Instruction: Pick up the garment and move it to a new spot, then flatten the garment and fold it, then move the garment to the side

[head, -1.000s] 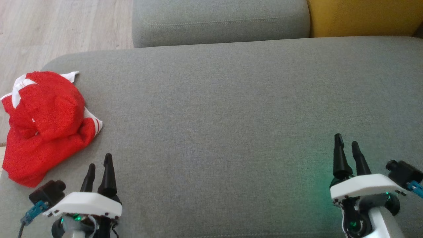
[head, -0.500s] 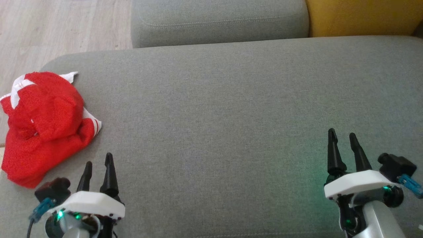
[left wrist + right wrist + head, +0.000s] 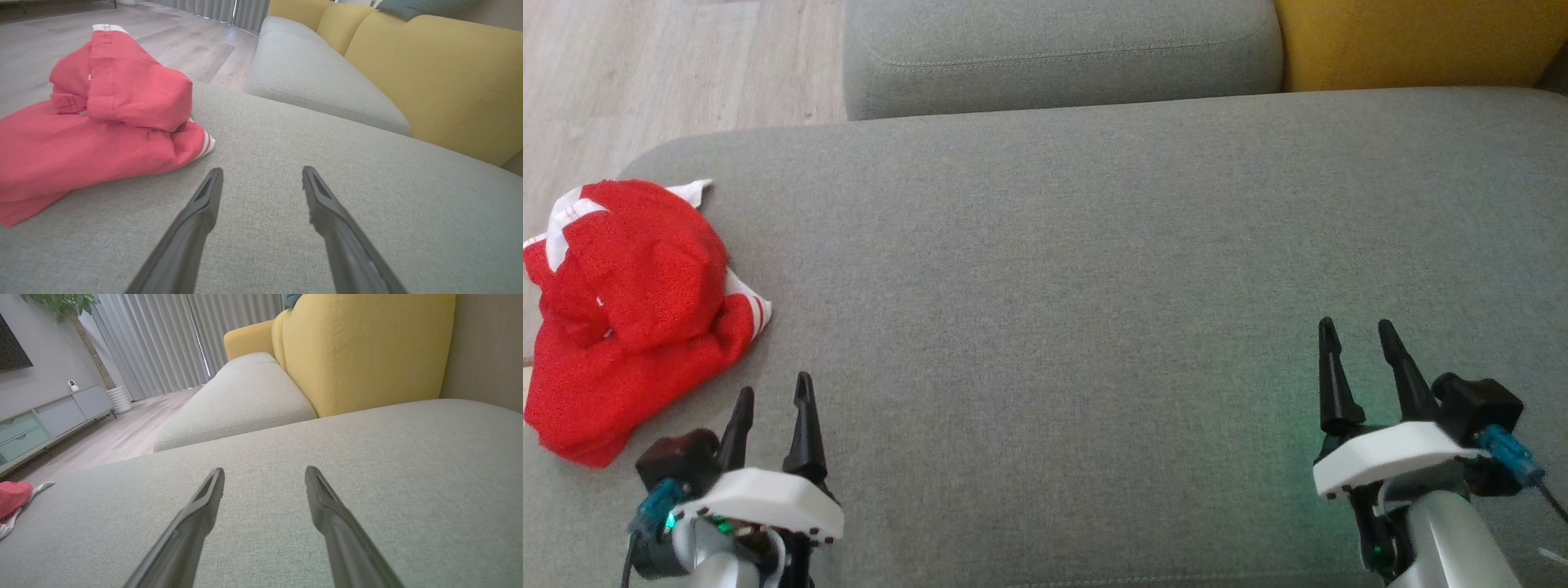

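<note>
The red garment (image 3: 629, 318) lies crumpled at the left edge of the grey sofa cushion (image 3: 1054, 286), just left of the left pincer (image 3: 774, 385), whose jaws are spread. The right pincer (image 3: 1356, 324), likewise spread, hovers well apart at the right. A yellow backrest (image 3: 1413, 41) stands far right.

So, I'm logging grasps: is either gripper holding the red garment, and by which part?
Nothing is held. The left gripper and right gripper are both open over the cushion; the garment lies bunched, untouched, beside the left one.
</note>
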